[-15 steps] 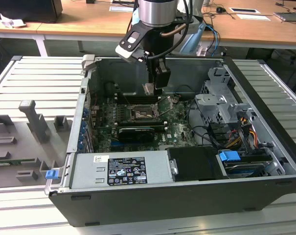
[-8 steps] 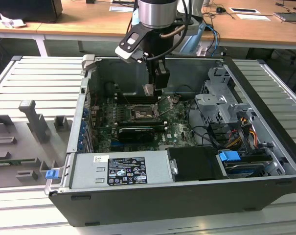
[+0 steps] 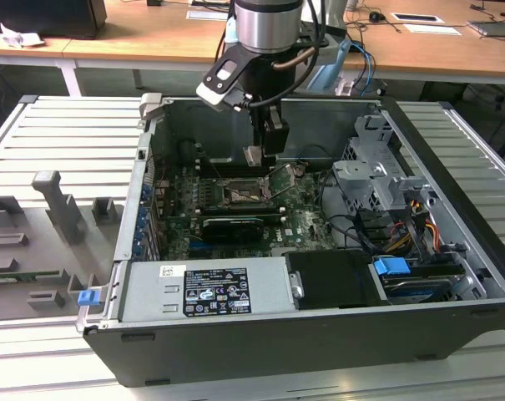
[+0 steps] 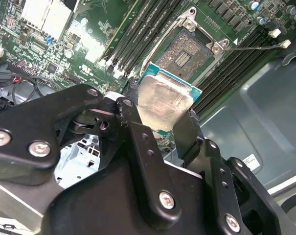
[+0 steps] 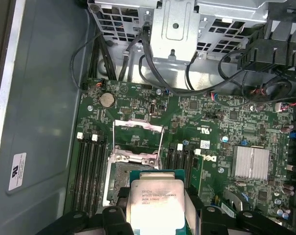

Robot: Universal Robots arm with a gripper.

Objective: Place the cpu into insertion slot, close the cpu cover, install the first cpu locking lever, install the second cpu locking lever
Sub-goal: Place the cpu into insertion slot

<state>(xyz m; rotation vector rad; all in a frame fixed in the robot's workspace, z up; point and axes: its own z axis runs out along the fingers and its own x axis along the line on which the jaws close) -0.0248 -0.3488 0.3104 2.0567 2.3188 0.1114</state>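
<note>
Gripping the cpu (image 4: 165,105) by its edges, the end effector (image 4: 160,125) is held near the uncovered insertion slot (image 4: 183,53). Placement is judged underway; square alignment is called for.

Exterior view: high, angled down, mid-range on open computer case (image 3: 260,342), arm (image 3: 269,25) top centre. Both wrist views: close, looking past pincer (image 4: 160,121) (image 5: 157,218) onto motherboard (image 4: 89,46) (image 5: 221,127). All share insertion slot (image 3: 239,194) (image 4: 184,54) (image 5: 119,177).

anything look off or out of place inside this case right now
Nothing stands out: no damage or spills visible. The gripper holds the cpu clear of the insertion slot, not yet seated, and the cpu cover stands flipped open at the slot's edge.
</note>
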